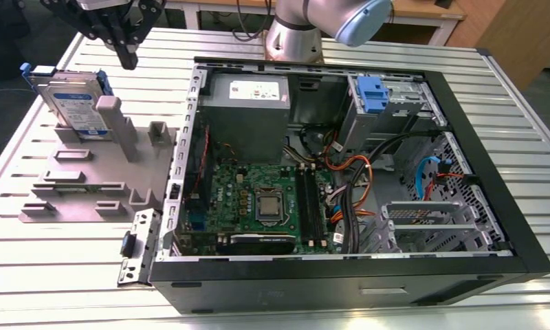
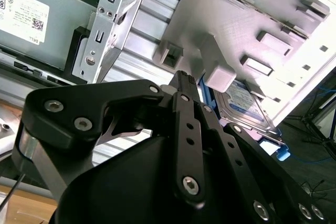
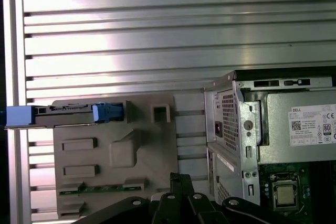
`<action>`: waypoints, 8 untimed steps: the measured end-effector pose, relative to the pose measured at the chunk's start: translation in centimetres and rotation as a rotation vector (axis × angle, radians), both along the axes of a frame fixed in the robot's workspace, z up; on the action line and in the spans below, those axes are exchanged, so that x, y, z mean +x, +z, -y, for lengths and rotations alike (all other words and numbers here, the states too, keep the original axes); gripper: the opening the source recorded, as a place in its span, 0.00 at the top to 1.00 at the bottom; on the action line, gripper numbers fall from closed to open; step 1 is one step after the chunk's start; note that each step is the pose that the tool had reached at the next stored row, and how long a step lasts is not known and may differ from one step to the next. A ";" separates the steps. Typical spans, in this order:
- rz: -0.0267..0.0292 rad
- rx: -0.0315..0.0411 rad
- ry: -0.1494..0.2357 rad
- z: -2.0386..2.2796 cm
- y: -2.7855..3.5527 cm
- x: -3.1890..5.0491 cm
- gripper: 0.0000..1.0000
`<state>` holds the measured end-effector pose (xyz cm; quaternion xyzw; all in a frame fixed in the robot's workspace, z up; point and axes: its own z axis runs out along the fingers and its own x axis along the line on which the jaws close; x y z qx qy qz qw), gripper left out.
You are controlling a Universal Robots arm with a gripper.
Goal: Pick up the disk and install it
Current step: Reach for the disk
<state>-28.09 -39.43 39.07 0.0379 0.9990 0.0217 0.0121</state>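
Beside the computer case point(image 1: 348, 285), on the exterior view's left of it, the disk point(image 1: 78, 103) stands on edge in a slot of the grey holder point(image 1: 73, 185), which lies on the slatted table point(image 1: 55, 275). Its label side is turned toward the exterior camera, and its blue frame shows along the top edge. It sits fully in the slot with nothing touching it, so I judge the pick-up not yet begun.

My pincer point(image 1: 128, 60) hangs above the holder, between the disk and the case. It is higher than the disk's top edge and apart from it. The two fingers are pressed together with nothing between them. In the second wrist view the tips point(image 2: 182, 77) meet at one point, and the disk point(image 2: 244, 103) lies beyond them in the holder. In the first wrist view I see the disk edge-on point(image 3: 58, 113), well apart from my fingertips point(image 3: 178, 178).

Further right, the case lies open on its side. A grey metal box point(image 1: 247, 103) sits against its far wall, with the circuit board point(image 1: 256, 199) nearer the camera. At the case's far corner, on the exterior view's right, the drive bay point(image 1: 403, 103) holds a blue bracket point(image 1: 372, 93) and no drive that I can see. With no disk anywhere inside the case, I reckon both halves of the job, the lifting and the fitting, are undone.
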 end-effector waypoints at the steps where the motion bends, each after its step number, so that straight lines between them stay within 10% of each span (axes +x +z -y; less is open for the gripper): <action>1: -0.0001 0.0000 0.000 0.00 0.00 -0.03 0.89; 8: -0.0001 0.0000 0.000 -0.02 -0.01 -0.18 0.89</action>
